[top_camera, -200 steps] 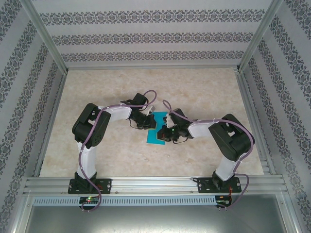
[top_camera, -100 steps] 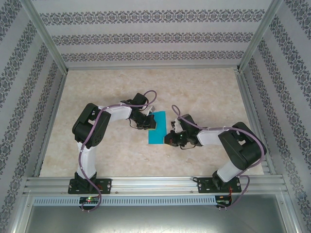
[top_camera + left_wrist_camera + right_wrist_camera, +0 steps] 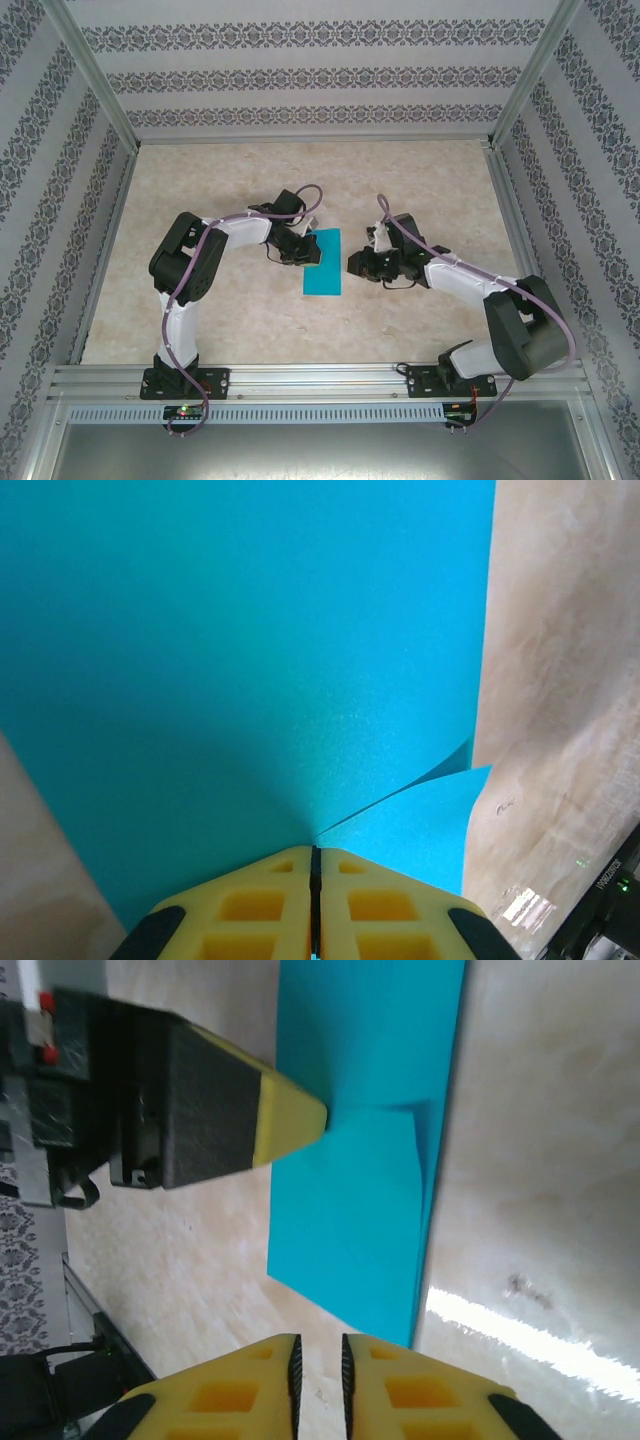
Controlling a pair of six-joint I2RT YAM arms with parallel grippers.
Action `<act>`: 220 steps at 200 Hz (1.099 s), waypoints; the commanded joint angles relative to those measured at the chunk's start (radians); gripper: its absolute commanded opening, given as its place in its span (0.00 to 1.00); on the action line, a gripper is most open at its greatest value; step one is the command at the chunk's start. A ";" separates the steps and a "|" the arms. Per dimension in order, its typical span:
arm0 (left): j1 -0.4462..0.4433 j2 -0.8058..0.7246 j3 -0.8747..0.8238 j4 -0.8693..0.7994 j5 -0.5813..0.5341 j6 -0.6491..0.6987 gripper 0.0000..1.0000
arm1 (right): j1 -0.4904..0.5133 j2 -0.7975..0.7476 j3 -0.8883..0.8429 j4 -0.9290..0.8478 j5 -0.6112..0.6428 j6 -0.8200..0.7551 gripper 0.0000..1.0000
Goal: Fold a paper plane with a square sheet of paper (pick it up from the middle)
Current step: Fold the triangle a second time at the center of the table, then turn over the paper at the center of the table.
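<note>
- Beige marbled tabletop filled the floor of the cell, with grey-patterned wallpaper walls on three sides and a silver aluminium rail along the near edge.
- Near the middle of the tabletop we saw the thin teal-blue sheet of paper, lying flat as a tall rectangle folded double, long sides running near to far.
- On the left wrist view, a loose upper flap of the sheet showed a slanting edge towards its right border.
- We found the left gripper, black with yellow fingertips, reaching in from the left, its tip resting on the sheet's left edge.
- Its jaws were pressed together with only a hairline seam between them; we could not tell whether any layer was pinched.
- To the right of the sheet, the right gripper hung raised above the tabletop, close to the right edge but apart from it.
- Its yellow fingers stood slightly parted, a narrow gap between them and nothing held.
</note>
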 commanded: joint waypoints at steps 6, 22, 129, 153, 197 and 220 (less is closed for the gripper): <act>0.009 -0.010 0.041 -0.061 -0.021 0.025 0.13 | -0.022 0.059 0.048 -0.035 -0.009 -0.064 0.26; 0.009 -0.026 0.056 -0.074 -0.020 0.027 0.16 | -0.022 0.102 0.071 -0.022 -0.032 -0.077 0.27; 0.009 -0.160 0.082 -0.178 -0.127 0.082 0.40 | 0.003 0.246 0.183 0.000 -0.098 -0.143 0.35; 0.010 -0.201 0.061 -0.189 -0.167 0.096 0.43 | 0.019 0.266 0.195 -0.007 -0.095 -0.163 0.37; 0.013 -0.317 -0.042 -0.124 -0.236 0.094 0.48 | 0.043 0.322 0.212 0.011 -0.073 -0.185 0.37; 0.013 -0.371 -0.114 -0.071 -0.227 0.069 0.49 | 0.055 0.346 0.221 0.024 -0.077 -0.192 0.36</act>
